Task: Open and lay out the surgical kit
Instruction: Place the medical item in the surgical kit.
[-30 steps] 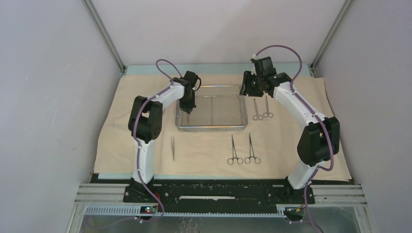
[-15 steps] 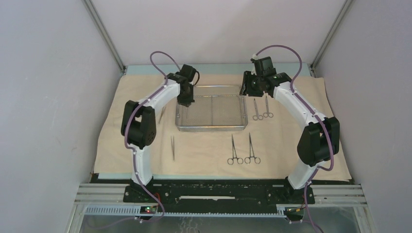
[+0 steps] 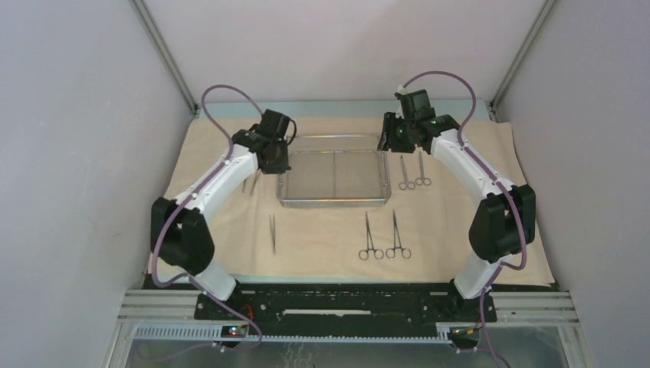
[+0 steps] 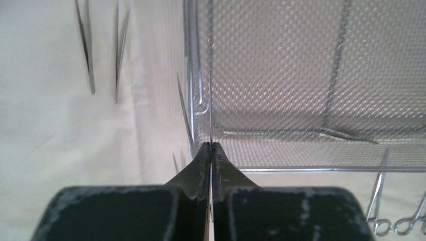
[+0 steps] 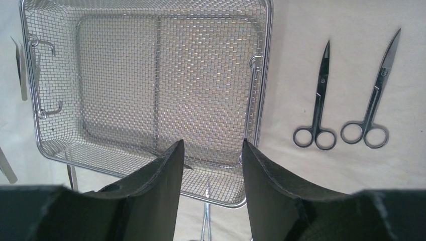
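The steel mesh tray [image 3: 333, 202] lies on the beige cloth [image 3: 460, 222], and a thin steel instrument still lies inside it, along the near side. My left gripper [image 3: 271, 167] hangs at the tray's left rim [image 4: 193, 100], shut on thin steel tweezers [image 4: 211, 120] that stick out past the fingertips [image 4: 203, 150]. Two more tweezers [image 4: 88, 55] lie on the cloth to the left. My right gripper [image 3: 387, 142] hovers open over the tray's far right corner [image 5: 269, 75], nothing between its fingers [image 5: 171, 160]. Two scissors [image 5: 316, 108] lie right of the tray, two forceps [image 3: 383, 238] in front of it.
A single pair of tweezers [image 3: 271, 232] lies on the cloth at the front left. Grey walls enclose the table on three sides. The arms' bases stand on a black rail [image 3: 345, 303] at the near edge.
My left arm has swung left, carrying its shut gripper from over the tray's left part to the tray's left rim. The right arm has stayed put.
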You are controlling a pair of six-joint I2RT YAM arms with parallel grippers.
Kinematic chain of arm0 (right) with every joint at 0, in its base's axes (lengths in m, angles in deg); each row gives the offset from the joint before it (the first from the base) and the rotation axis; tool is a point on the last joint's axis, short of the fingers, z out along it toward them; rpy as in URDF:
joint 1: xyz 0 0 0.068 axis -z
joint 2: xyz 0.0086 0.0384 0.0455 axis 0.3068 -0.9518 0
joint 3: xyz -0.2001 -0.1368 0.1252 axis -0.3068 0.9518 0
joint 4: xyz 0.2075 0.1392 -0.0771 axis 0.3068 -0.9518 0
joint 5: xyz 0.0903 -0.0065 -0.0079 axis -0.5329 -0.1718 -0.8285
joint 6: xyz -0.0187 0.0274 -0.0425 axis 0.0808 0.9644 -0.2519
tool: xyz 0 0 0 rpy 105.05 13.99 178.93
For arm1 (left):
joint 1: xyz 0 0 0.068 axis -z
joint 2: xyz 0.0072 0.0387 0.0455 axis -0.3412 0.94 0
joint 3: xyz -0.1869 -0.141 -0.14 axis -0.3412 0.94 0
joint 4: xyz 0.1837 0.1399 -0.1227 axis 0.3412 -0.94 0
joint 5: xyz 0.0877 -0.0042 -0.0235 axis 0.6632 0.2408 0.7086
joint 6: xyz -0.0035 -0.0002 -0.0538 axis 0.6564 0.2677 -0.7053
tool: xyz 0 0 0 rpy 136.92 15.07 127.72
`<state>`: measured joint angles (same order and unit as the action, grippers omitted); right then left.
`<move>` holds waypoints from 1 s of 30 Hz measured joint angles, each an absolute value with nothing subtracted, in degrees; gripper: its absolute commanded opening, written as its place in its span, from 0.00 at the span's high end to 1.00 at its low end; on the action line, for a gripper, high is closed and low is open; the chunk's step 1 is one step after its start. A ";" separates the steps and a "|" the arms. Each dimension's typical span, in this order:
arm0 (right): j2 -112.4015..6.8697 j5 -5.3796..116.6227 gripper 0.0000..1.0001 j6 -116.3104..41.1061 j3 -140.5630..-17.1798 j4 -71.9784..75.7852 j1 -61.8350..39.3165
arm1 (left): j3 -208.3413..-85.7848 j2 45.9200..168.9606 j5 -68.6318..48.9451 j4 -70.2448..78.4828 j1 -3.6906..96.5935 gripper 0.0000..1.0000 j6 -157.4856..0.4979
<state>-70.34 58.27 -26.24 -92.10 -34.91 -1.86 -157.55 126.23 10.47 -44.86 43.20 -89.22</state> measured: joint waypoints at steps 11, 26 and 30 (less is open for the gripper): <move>-69.90 58.55 0.45 -26.24 -92.10 -34.93 -2.75 | -138.44 111.74 11.43 -44.05 43.20 1.00 -93.33; -69.88 59.34 0.45 -26.26 -92.07 -34.93 -3.28 | -124.98 111.15 9.05 -36.38 49.56 1.00 -101.50; -69.86 59.60 0.45 -26.26 -92.10 -34.93 -3.28 | -124.48 113.29 8.70 -34.69 50.65 1.00 -102.62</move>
<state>-69.86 59.60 -26.26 -92.10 -34.93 -3.28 -124.48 113.29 8.70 -34.69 50.65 -102.62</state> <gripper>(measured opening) 0.545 0.004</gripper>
